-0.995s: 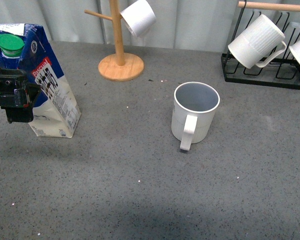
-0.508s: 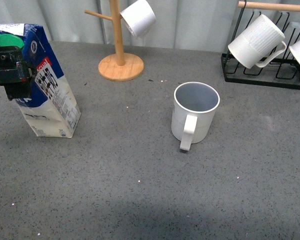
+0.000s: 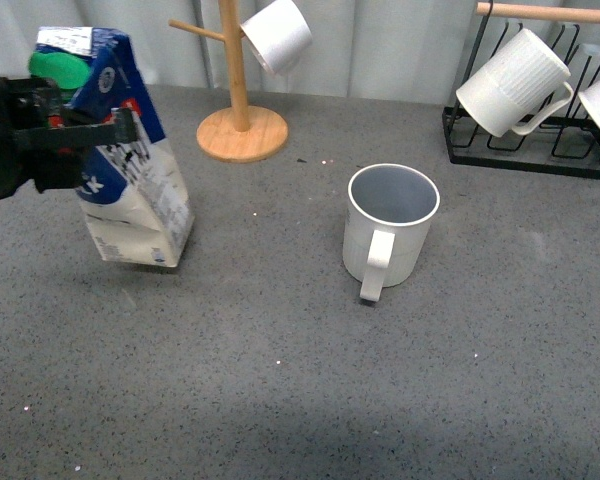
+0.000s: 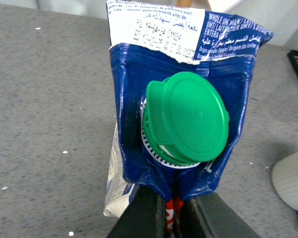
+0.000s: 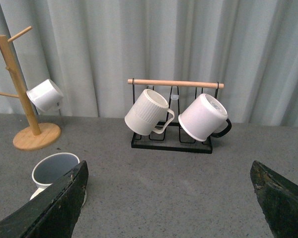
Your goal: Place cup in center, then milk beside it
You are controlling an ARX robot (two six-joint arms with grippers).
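Blue-and-white milk [image 3: 140,200]: held at the far left, tilted with its top leaning left; its base is judged to be just clear of the table [image 3: 280,390]; well apart from the cup [image 3: 390,225].
Left gripper [image 3: 98,135]: closed on the milk high up, just under the green cap [image 4: 186,121]; the carton's body is seen pinched between the jaws in the left wrist view.
Right gripper [image 5: 169,198]: spread wide with nothing held, on the right.
Cup: upright near the centre, handle turned to the near side; the first part of the task is judged done.
Step in hand: the milk is to be carried right and set beside the cup.
How it is done well: the milk should be brought upright before it is lowered; a spot just left of the cup should be aimed for, near but not touching; the base should be seated flat before the jaws are opened.
Risk: with so high a grip, swing is to be expected, so a slow carry is advised; a tilted release could tip the milk against the cup.
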